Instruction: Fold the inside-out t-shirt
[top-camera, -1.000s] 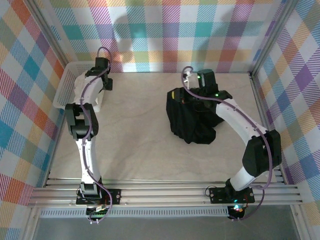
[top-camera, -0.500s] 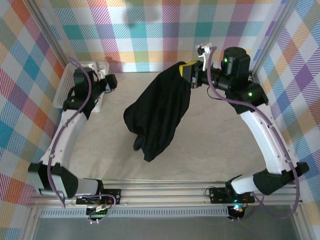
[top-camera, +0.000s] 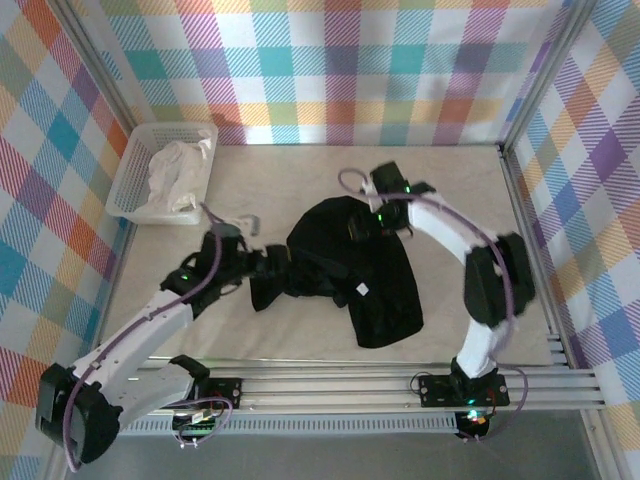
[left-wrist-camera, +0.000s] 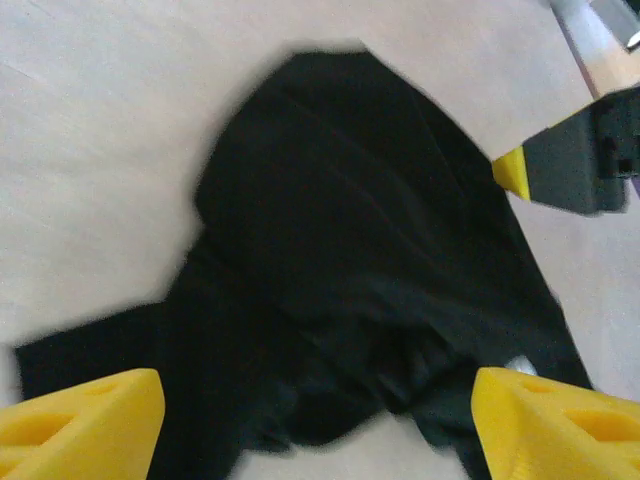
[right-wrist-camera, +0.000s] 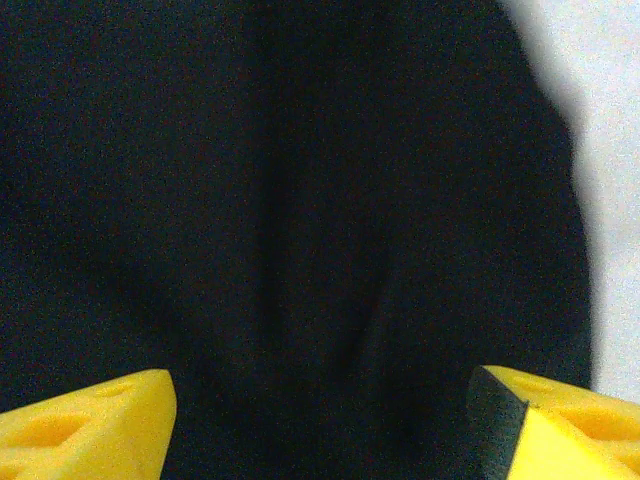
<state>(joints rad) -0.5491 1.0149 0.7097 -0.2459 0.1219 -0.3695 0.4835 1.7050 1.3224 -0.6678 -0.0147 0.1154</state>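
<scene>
Shirt (top-camera: 380, 290) lies crumpled in middle of table (top-camera: 300, 170). L gripper (top-camera: 270, 266) at shirt's 9 o'clock edge, fingers wide apart, nothing held. R gripper (top-camera: 363, 227) approx at its 12 o'clock, low over fabric, also wide, empty.

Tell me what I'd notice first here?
The big black t-shirt lies crumpled in the middle of the table. The left hand and right hand are open at its edges. A white cloth sits in a basket at the far left corner.
</scene>
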